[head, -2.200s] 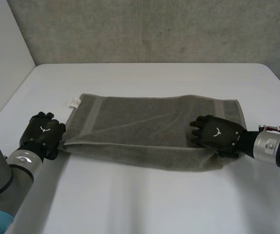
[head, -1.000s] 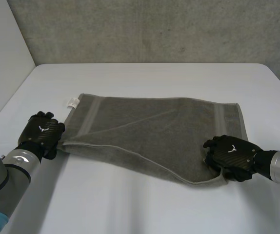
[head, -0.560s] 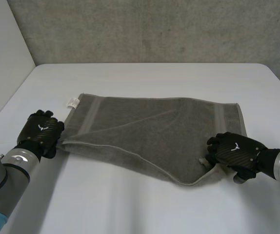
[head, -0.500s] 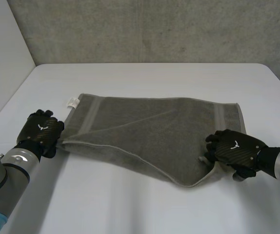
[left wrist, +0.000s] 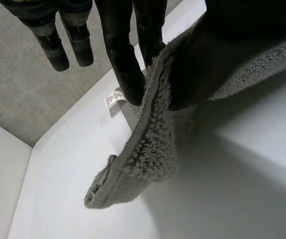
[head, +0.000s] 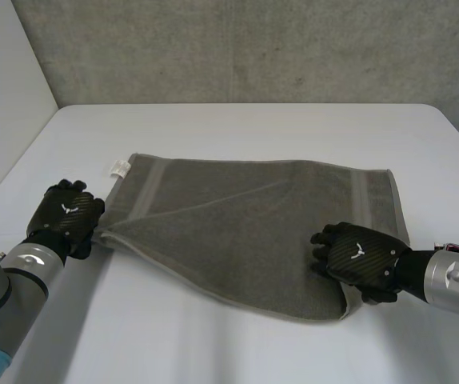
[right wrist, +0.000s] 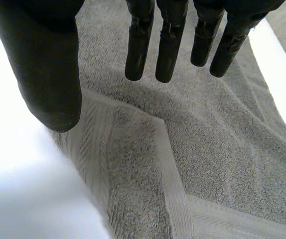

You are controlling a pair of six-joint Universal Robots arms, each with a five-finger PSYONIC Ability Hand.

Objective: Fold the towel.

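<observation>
White table (head: 237, 120) before a grey concrete wall (head: 253, 48): a grey-brown towel (head: 253, 216), partly folded over itself, lies flat between the robot's two hands. The left hand (head: 65, 220) pinches one end's corner between thumb and fingers, with a white label (head: 120, 167) just beyond its fingertips. The right hand (head: 356, 254) grips nothing, its straight fingers spread over the opposite end and its palm facing the cloth.

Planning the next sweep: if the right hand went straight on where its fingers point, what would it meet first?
Probably the towel itself: the right hand is over its near right corner, straight fingers aimed across the cloth toward the left hand pinching the other end. Height above the cloth is unclear.
</observation>
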